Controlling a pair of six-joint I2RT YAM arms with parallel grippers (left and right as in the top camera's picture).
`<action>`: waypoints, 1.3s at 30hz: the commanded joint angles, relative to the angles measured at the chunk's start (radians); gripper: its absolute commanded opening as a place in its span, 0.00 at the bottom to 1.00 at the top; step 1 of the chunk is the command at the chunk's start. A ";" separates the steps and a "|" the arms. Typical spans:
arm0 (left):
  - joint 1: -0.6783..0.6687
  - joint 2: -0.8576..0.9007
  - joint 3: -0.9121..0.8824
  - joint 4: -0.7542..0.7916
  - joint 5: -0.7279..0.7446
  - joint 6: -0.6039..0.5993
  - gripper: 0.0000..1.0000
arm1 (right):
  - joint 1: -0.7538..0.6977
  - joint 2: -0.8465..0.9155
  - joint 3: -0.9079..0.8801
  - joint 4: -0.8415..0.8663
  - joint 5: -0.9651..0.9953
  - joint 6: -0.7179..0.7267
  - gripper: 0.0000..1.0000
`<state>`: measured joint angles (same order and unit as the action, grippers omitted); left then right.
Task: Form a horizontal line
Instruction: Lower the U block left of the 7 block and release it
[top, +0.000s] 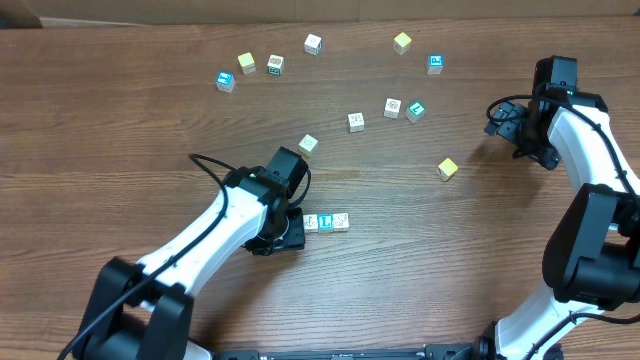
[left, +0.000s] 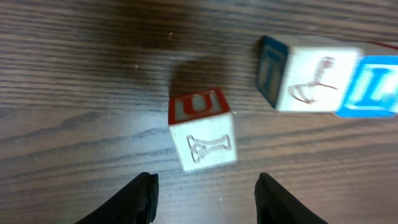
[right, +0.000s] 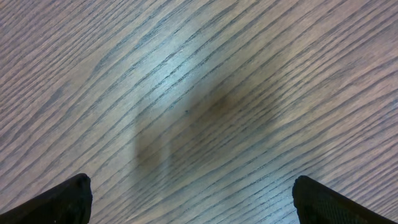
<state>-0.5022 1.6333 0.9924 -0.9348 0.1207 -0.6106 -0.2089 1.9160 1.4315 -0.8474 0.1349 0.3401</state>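
Observation:
The horizontal line (top: 326, 221) lies at the table's middle front as a short row of touching letter cubes, one with a blue "L" face (left: 378, 86) beside a white pictured cube (left: 314, 81). A loose cube with a red "U" side (left: 202, 127) sits tilted just left of that row, apart from it. My left gripper (left: 205, 180) is open above and just in front of this cube, fingers (left: 144, 198) not touching it. From overhead the left gripper (top: 288, 228) hides the red cube. My right gripper (right: 193, 183) hangs wide open over bare wood at the far right (top: 508, 122).
Several cubes are scattered across the back: yellow ones (top: 447, 169), (top: 308, 144), (top: 402, 42), (top: 246, 62) and letter cubes such as (top: 356, 122), (top: 392, 107), (top: 416, 111), (top: 435, 64), (top: 225, 81). A black cable (top: 205, 165) trails from the left arm.

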 joint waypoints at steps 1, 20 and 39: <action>0.013 0.044 -0.008 0.001 0.017 -0.017 0.47 | 0.000 -0.021 0.021 0.005 0.003 -0.001 1.00; 0.066 0.048 -0.006 0.016 0.034 -0.013 0.41 | 0.000 -0.021 0.021 0.005 0.003 -0.001 1.00; 0.099 0.048 -0.006 0.130 0.072 -0.026 0.39 | 0.000 -0.021 0.021 0.005 0.003 -0.001 1.00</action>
<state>-0.4095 1.6798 0.9924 -0.8112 0.1734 -0.6258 -0.2089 1.9160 1.4315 -0.8478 0.1345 0.3397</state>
